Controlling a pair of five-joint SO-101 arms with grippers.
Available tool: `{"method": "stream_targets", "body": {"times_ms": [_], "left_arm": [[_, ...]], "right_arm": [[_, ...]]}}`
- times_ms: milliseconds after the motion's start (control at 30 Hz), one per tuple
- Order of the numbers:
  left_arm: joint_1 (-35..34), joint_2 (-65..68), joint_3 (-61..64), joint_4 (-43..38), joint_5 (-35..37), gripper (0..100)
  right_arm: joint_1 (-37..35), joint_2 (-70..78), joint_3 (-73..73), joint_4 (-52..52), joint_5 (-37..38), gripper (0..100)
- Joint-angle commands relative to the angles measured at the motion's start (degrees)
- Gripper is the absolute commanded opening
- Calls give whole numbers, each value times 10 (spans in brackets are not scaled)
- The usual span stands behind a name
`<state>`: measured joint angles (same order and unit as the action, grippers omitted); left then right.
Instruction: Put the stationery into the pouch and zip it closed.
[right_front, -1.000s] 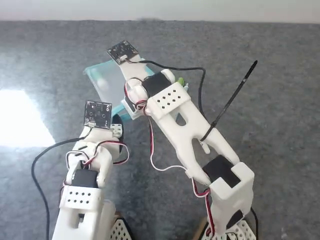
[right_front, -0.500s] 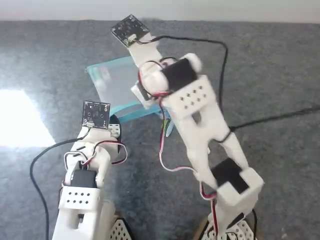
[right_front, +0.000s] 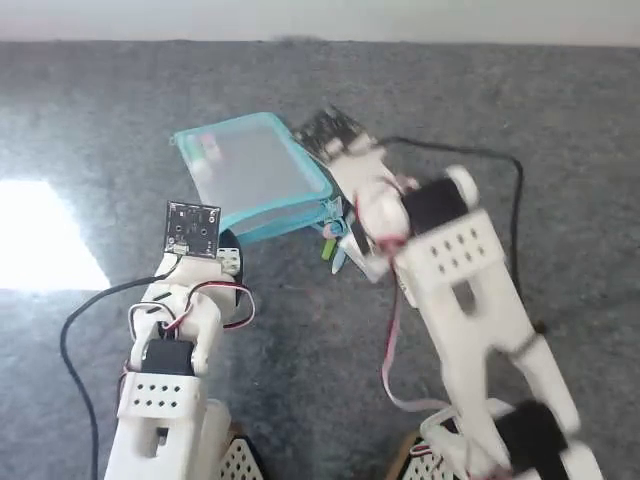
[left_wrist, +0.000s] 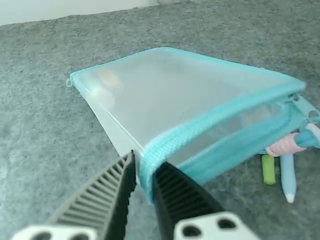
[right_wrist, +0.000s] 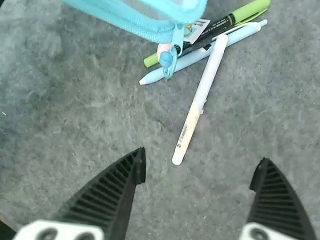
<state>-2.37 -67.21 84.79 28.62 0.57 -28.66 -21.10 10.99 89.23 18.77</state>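
The pouch (right_front: 255, 175), teal-edged with see-through sides, lay on the grey counter (right_front: 500, 100) between the two arms, one end tilted up. Faint coloured shapes showed through its wall at the far corner; what they were could not be told. Its zip pull (right_wrist: 167, 55) hung from the end nearest the pens, with a small pink and blue charm on it. Whether the zip was open could not be told.

Three pens lay on the counter just beside that end, outside the pouch. The green marker (right_wrist: 235, 17) and the blue pen (right_wrist: 200, 52) lay side by side, touching, their upper parts clear of the pouch corner. The white pen (right_wrist: 197, 105) touched the blue pen at one end and slanted away from it.

The left claw (left_wrist: 144, 162) was clamped on the pouch's zipped edge at the corner away from the pens, the teal trim pinched between its ribbed fingers (left_wrist: 172, 190).

The right claw (right_wrist: 200, 157) hung above the counter with its jaws wide apart and nothing between them, near the free end of the white pen.
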Motion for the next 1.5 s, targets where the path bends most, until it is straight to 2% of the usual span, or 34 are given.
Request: {"method": "stream_targets", "body": {"times_ms": [0, 200, 433, 700, 900, 1400, 1467], "left_arm": [[-1, 2, -3, -11, -3, 12], [-2, 2, -3, -11, -3, 12], [2, -1, 2, -11, -3, 12], [3, -1, 4, -11, -3, 12], [4, -1, 4, -11, -3, 12], [4, -1, 6, -11, -3, 12], [4, -1, 6, -11, -3, 12]], "right_arm": [[10, -76, 156, -93, 9, 337], [12, -52, 312, -231, 6, 336], [15, 22, 361, -316, -46, 335], [113, 110, 360, -372, -33, 334], [80, 130, 358, -393, -33, 255], [70, 157, 360, -436, -33, 247], [70, 155, 360, -436, -33, 218]]}}
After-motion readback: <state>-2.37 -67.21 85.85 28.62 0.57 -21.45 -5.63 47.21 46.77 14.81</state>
